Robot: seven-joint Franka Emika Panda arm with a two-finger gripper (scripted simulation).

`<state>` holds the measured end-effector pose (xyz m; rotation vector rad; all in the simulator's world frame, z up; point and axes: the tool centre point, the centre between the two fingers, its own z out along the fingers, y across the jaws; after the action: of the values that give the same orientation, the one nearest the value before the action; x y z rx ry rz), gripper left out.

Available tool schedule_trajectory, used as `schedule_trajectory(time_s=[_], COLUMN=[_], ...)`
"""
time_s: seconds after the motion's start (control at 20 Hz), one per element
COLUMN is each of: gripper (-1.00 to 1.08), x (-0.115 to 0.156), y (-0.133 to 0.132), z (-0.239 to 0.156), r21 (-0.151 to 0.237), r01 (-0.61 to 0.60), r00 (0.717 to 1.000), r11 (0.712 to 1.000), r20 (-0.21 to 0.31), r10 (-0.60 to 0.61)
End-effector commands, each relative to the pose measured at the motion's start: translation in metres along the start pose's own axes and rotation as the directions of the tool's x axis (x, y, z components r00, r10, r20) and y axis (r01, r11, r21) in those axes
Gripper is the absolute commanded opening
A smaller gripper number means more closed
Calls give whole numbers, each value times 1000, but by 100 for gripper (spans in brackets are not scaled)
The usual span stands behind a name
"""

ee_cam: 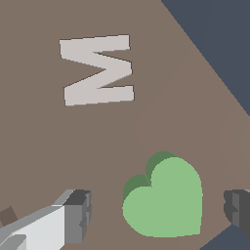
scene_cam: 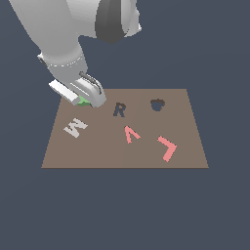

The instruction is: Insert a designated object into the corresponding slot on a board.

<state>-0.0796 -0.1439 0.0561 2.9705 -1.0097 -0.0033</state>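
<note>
The light-green heart-shaped block [ee_cam: 166, 200] lies flat on the brown board [ee_cam: 97, 146], near the board's far corner at the exterior view's left, where only a sliver of the block [scene_cam: 83, 101] shows under the hand. My gripper [ee_cam: 156, 215] is open and low over it, one fingertip [ee_cam: 78, 215] on each side with gaps to the block. In the exterior view the gripper [scene_cam: 88, 100] covers most of the block. The dark heart-shaped slot [scene_cam: 157, 104] sits near the board's [scene_cam: 97, 151] far edge toward the exterior view's right.
A white M [scene_cam: 75, 128] lies close to the block, also seen as the white M [ee_cam: 97, 70] in the wrist view. A dark R-shaped cutout [scene_cam: 119, 109], a pink V [scene_cam: 131, 134] and a pink L [scene_cam: 166, 147] are spread over the board.
</note>
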Motion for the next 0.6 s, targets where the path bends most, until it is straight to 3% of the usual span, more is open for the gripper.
schedule_trajectory(time_s=[0.0,0.55], gripper=[100,100], x=[-1,-2], y=[6,6], z=[5,10], r21=[3,4], r01=[-28,-32], r00=[1000,999], r11=[1000,999], r20=[-1,0], r10=[28,32])
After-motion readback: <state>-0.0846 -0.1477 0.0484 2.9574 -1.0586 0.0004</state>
